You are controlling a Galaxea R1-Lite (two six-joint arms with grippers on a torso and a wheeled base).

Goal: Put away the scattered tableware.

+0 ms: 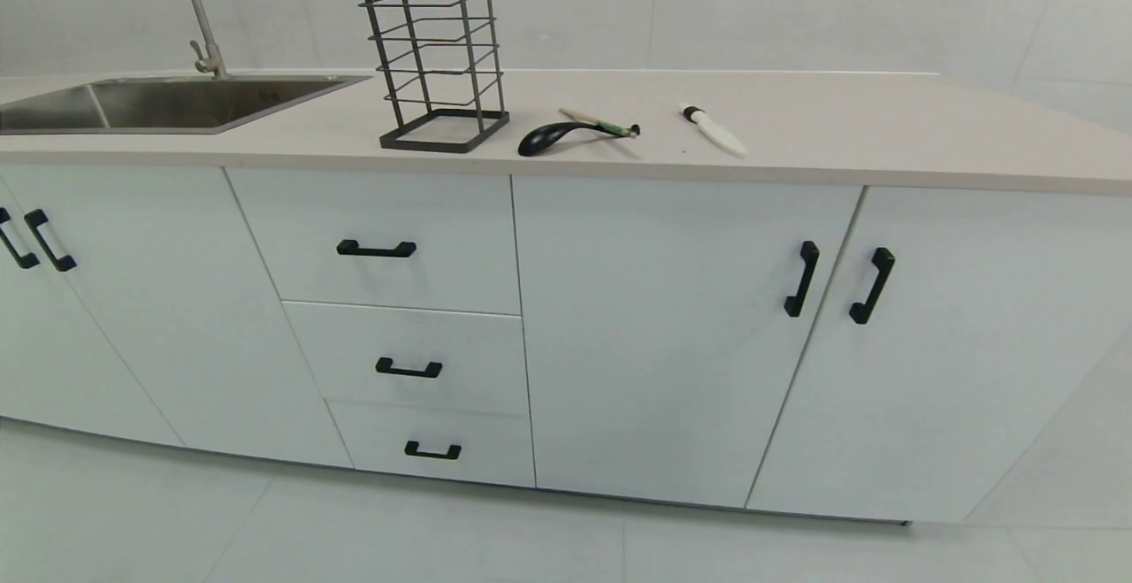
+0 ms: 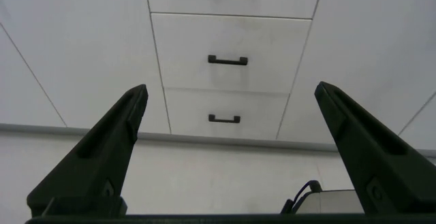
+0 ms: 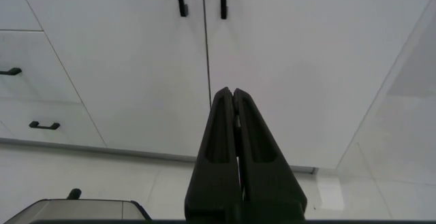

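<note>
Wall point(image 1: 796, 8): pale grey tiles, evenly lit.
Floor point(image 1: 354, 530): large light grey tiles.
Countertop point(image 1: 884, 141): beige slab over white cabinets point(image 1: 672, 326).
Drawers point(image 1: 460, 344): stack of three, black bar handles.
Sink point(image 1: 177, 103): steel, at the countertop's left end, curved tap point(image 1: 190, 8) behind.

The left end effector point(image 2: 230, 88) has matt black, plastic-looking fingers point(image 2: 109, 149), like the right end effector point(image 3: 233, 92). Ahead of both, the cabinet fronts point(image 1: 672, 326) look smooth matt white, with matt black metal handles point(image 1: 801, 279). Farther off, the pale matt countertop point(image 1: 840, 136) bears a black wire-metal rack point(image 1: 435, 52), a glossy black spoon point(image 1: 536, 140) and a smooth white knife point(image 1: 721, 134). The sink point(image 1: 177, 101) is brushed steel.
</note>
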